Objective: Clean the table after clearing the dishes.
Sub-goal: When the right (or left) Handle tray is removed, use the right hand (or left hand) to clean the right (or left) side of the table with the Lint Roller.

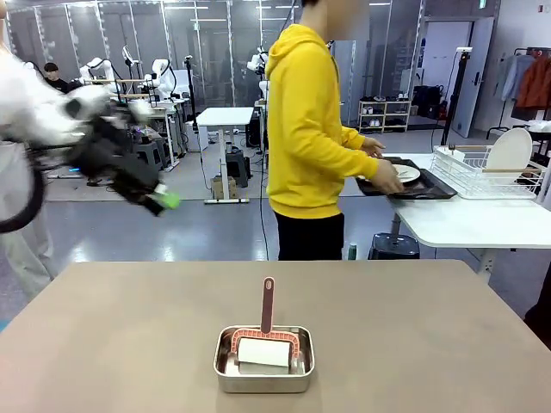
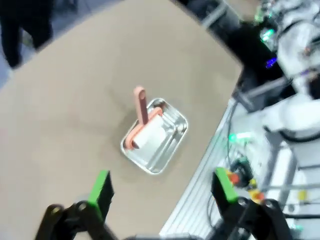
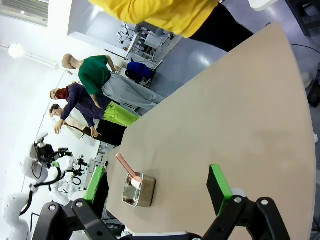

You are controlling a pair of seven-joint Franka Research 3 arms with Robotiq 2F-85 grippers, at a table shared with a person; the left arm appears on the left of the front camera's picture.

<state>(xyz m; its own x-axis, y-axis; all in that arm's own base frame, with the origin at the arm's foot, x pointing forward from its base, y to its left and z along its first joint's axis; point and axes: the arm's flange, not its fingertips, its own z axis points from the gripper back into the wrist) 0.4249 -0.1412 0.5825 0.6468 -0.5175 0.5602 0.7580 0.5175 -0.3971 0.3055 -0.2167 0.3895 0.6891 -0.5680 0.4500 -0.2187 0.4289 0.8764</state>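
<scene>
So both the left gripper (image 2: 162,190) and right gripper (image 3: 157,186) hang wide open, holding nothing. Small steel pan (image 1: 263,360) sits on the table (image 1: 430,344).

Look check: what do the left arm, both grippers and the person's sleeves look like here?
The left arm has a white shell, with a black cable looping beside it. The left gripper and right gripper match: black linkage-style bodies, two fingers each, tipped with bright green rectangular pads. The person's sleeve is long and yellow, part of a yellow sweatshirt.
</scene>
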